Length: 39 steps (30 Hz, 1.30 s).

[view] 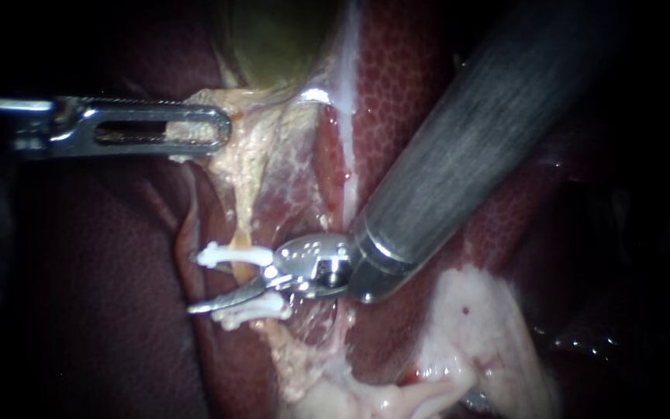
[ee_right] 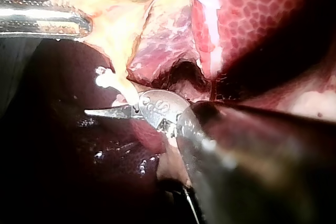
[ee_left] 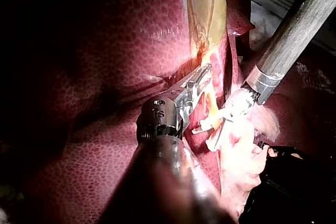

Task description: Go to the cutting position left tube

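White clips bracket the tube, the right instrument between them with jaws parted. Positioning looks nearly done, next seat squarely across it, while the left instrument has its jaws clamped on yellowish tissue.

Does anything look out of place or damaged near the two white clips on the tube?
Nothing stands out. The upper clip and the lower clip sit across the tube, apart from each other, and the right instrument reaches in between them. The tube looks uncut; no bleeding shows there.
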Each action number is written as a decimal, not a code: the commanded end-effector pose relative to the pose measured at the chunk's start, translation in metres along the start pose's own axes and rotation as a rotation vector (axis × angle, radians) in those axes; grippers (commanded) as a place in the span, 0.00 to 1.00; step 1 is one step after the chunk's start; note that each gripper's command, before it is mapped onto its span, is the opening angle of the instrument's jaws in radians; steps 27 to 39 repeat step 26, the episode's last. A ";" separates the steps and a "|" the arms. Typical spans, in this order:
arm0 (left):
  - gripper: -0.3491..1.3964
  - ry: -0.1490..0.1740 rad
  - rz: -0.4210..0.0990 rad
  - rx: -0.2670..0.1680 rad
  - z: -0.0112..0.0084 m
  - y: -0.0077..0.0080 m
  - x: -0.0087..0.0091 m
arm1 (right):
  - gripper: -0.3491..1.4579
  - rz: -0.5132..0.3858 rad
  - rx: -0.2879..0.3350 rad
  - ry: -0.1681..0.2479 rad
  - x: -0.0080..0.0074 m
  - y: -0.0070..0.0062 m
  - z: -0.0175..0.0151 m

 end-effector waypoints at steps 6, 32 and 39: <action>0.00 0.000 0.000 -0.001 0.0000 0.0000 0.0000 | 0.93 -0.002 0.000 0.002 -0.0001 0.0002 0.0003; 0.00 0.000 0.000 -0.001 0.0000 0.0000 0.0000 | 0.93 0.004 0.001 0.002 -0.0003 0.0001 0.0001; 0.00 0.000 0.000 -0.001 0.0000 0.0000 0.0000 | 0.93 0.004 0.001 0.002 -0.0003 0.0001 0.0001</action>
